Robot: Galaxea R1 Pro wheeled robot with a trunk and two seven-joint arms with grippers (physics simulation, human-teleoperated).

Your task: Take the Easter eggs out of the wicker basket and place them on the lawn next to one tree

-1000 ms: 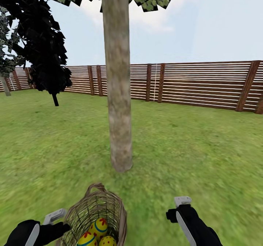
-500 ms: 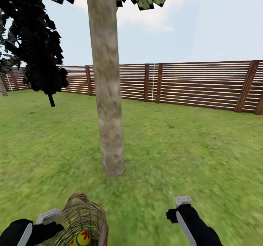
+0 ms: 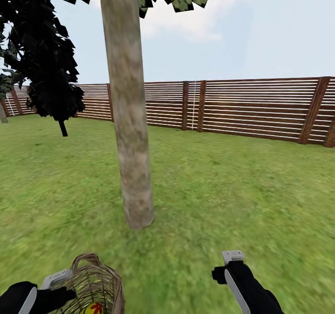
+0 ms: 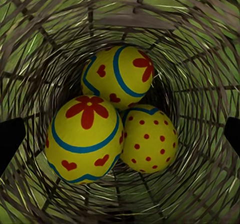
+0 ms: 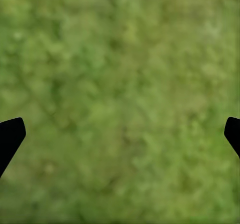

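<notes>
Left gripper [image 4: 120,134]: fingers are sitting wide apart, one dark tip at each edge of the left wrist view, and nothing is lying between them. It is pointing straight down the mouth of the wicker basket [image 3: 95,283]. All three Easter eggs [image 4: 117,77] are lying at the bottom, directly ahead of the gripper, touching one another: a flower-marked egg [image 4: 85,136], a dotted egg [image 4: 147,136] and the banded one behind. From the head view I cannot tell whether the gripper is gripping the rim or only hovering beside it.

Tree [image 3: 130,132]: the pale trunk is standing ahead of the basket, between the two arms and nearer the left one.

Right gripper [image 5: 120,134]: it is spread wide and empty, facing bare lawn [image 3: 232,188].

Risks, as judged:
- The basket is deep and narrow, so wide fingers may be catching the wicker wall on the way down.
- The eggs are packed together; closing on one may be pushing the neighbours aside or rolling it out of the grip.
- A round egg let go from height may be rolling away from the trunk.
- Tipping the basket would be scattering eggs unevenly.

Surroundings: a black-leaved tree [image 3: 51,67] is standing well to the left and far off; a slatted fence [image 3: 260,109] is closing the far side. Nothing is lying on the grass between basket and trunk, so the trunk itself is the only obstacle.
</notes>
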